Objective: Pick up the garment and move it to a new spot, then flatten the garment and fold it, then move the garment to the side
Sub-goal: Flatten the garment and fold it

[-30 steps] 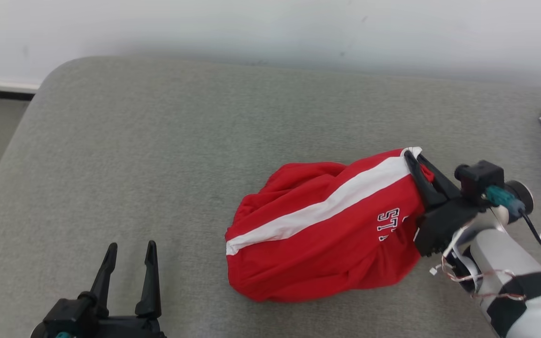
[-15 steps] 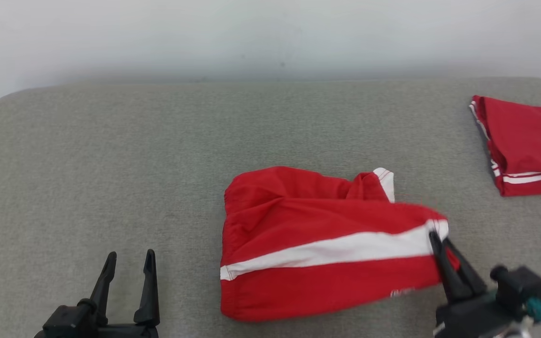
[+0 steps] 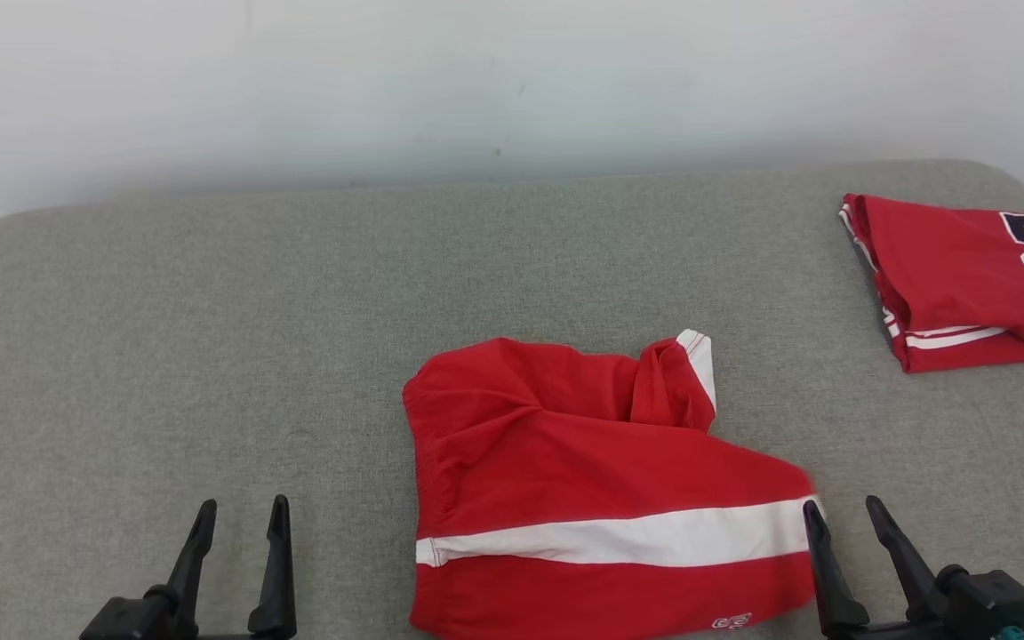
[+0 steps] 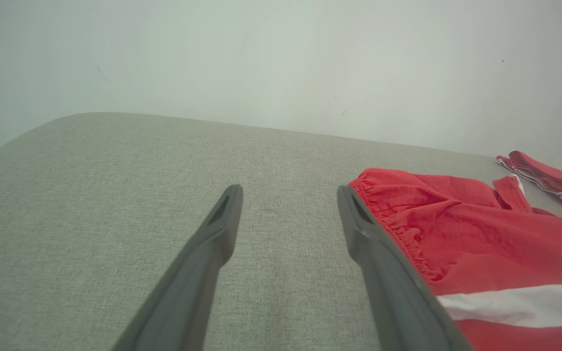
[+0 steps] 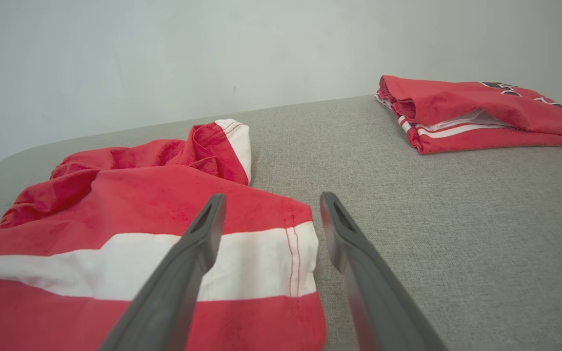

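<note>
**Surface.** A grey padded surface covered in coarse woven cloth. Its corners are rounded at the upper left and upper right of the head view. A plain pale wall stands behind it.

**Task item.** The garment is a pair of red shorts in thin matte fabric, lying on the surface at the lower centre of the head view.
- A gathered elastic waistband forms its left edge.
- A broad white stripe crosses its lower part from left to right, and a small white emblem sits near the bottom edge.
- The near leg lies fairly flat. The far leg is bunched into a raised fold at the garment's upper right, showing a white stitched hem.
- The outline is irregular and creased.

**Left gripper**. Lower left of the head view. Its long, dark, tapered fingers are spread and hold nothing. In the left wrist view one finger lies just beside the waistband; whether it touches cannot be told.

**Right gripper**. Lower right of the head view. Its fingers are parted and empty. In the right wrist view one finger overlaps the stripe's stitched hem end, and the other lies over bare cloth.

**Other item.** A folded red garment with dark numerals and white trim sits at the upper right edge, well apart from the shorts.

**Open room.**
- The left half of the surface is a wide bare stretch.
- A bare band separates the two garments.
- A bare strip runs between the shorts and the wall.
</note>
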You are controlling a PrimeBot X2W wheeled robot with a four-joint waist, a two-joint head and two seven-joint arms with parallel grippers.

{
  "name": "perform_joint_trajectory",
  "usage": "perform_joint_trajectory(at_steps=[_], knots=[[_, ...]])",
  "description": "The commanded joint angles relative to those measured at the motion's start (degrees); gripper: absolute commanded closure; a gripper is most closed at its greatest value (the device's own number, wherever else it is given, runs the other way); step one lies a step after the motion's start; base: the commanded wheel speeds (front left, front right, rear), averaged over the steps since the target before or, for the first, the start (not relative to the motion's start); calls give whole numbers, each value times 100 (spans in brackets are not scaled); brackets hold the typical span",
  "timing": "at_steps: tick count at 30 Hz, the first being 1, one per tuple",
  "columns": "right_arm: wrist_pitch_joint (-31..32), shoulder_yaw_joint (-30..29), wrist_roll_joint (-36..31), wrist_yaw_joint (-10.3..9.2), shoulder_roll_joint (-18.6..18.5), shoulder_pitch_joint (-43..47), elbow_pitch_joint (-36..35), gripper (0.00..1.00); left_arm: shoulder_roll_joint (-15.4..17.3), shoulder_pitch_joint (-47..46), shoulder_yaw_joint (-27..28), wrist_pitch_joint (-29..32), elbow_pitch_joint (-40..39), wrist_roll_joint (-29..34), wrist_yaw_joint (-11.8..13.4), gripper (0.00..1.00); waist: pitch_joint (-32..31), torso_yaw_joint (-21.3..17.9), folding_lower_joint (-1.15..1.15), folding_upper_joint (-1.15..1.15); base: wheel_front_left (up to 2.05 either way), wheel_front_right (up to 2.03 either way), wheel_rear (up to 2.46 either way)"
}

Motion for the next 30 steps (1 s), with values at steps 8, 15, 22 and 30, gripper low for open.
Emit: perform_joint_trajectory(at_steps=[8, 15, 22, 30], knots=[[-1, -277, -297, -18, 137, 166, -445, 0, 3, 166, 155, -1, -44, 40, 22, 0, -262, -79, 1, 0, 0, 0, 0], [-1, -315, -457, -18, 263, 268, -837, 0, 3, 181, 267, -1, -146, 172, 12, 0, -361, -79, 1, 0, 0, 0, 0], [-1, -330, -601, -18, 404, 397, -1043, 0, 2, 233, 375, -1, -257, 338, 48, 0, -387, -48, 1, 0, 0, 0, 0], [-1, -328, -664, -18, 520, 503, -1010, 0, 3, 294, 466, -1, -292, 394, 105, 0, -383, -19, 1, 0, 0, 0, 0]])
